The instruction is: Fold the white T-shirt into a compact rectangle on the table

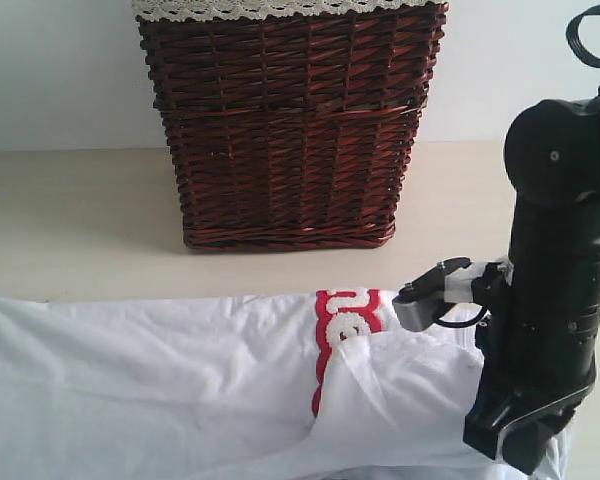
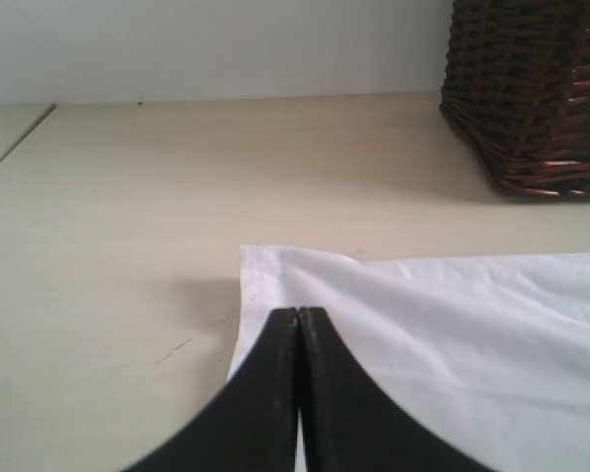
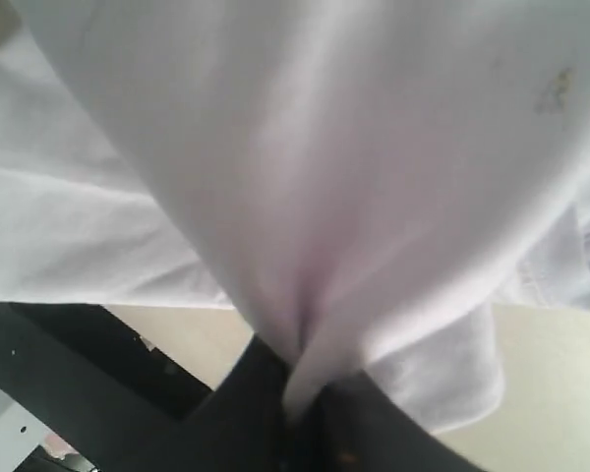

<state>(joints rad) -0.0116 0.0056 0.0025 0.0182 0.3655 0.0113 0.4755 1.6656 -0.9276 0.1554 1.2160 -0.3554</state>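
The white T-shirt (image 1: 130, 370) lies spread across the lower part of the exterior view, from the left edge to the lower right corner, wrinkled on the table (image 1: 70, 220). Its red band (image 1: 345, 318) with white letters sits right of centre. Just below the band a flap of the cloth is raised and doubled over toward the left, covering the band's lower part. The right arm (image 1: 555, 300) stands at the right of the frame, its lower end down at the lifted cloth in the lower right corner, where the fingertips are hidden.

The right wrist view shows the right gripper (image 3: 300, 398) with its dark fingers closed on a gather of the white fabric. The fabric rises from the pinch and drapes wide before the camera, with bare table showing past its edges.

In the left wrist view the left gripper (image 2: 298, 317) has its two black jaws pressed together. It is held well above the table, with a corner of the cloth (image 2: 248, 256) and bare table in view beyond it. No cloth is caught between the tips.

The wicker basket (image 1: 290, 130), dark red-brown with a lace trim (image 1: 280, 8), stands upper centre in the exterior view, behind the shirt and apart from it.
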